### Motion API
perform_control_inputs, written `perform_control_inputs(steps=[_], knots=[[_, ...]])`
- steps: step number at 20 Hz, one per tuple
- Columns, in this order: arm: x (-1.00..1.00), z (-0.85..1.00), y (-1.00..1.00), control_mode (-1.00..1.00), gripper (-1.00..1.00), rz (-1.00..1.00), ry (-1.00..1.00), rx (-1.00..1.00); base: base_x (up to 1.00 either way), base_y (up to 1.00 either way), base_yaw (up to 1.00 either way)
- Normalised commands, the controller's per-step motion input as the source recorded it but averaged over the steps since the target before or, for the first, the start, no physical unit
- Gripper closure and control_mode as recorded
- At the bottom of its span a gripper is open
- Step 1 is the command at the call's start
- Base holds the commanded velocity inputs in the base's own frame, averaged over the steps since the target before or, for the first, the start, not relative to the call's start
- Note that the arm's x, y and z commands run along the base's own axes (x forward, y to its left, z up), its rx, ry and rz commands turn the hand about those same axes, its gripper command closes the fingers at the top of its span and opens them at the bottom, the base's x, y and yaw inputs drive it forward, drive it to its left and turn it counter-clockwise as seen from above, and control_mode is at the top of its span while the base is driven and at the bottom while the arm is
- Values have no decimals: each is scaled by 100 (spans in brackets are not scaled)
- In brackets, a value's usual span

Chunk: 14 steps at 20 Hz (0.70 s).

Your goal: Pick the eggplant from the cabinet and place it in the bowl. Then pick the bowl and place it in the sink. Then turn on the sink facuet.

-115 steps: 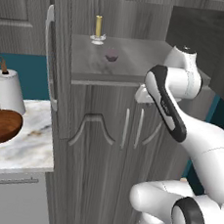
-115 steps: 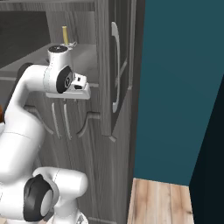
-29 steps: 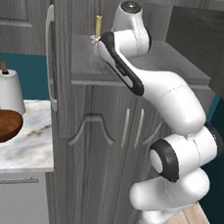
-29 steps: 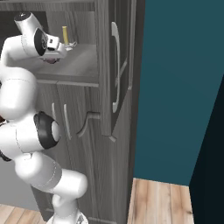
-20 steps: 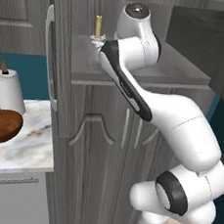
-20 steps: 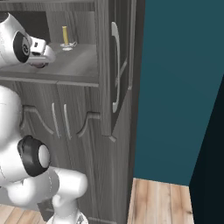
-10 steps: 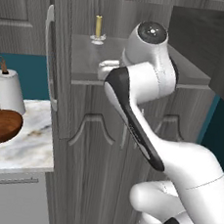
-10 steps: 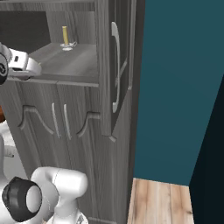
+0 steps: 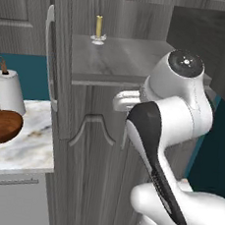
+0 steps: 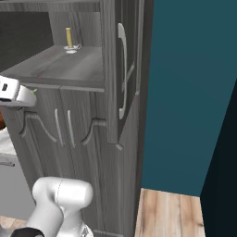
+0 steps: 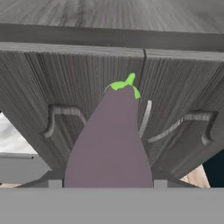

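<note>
Now clear of the cabinet (image 9: 96, 182) shelf it reached into a second ago, the gripper (image 11: 109, 186) carries the eggplant (image 11: 109, 144) pinched between its fingers; the bowl (image 9: 1, 125) waits on the counter (image 9: 26, 151).

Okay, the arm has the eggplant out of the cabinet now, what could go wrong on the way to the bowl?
1. The eggplant sticks far out beyond the gripper, so a fast swing might loosen it or knock its tip on the cabinet doors close in front.
2. The bowl sits well off to the left on the counter, beside the paper towel roll; a wide sweep could clip the roll.
</note>
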Motion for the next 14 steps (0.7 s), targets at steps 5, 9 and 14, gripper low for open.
perform_control_inputs(steps=[5, 9, 14], knots=[[-85, -49, -47, -100, 100, 0, 7, 0, 0, 0, 0], [-46, -53, -24, -100, 100, 0, 5, 0, 0, 0, 0], [-45, -45, -22, -100, 100, 0, 1, 0, 0, 0, 0]])
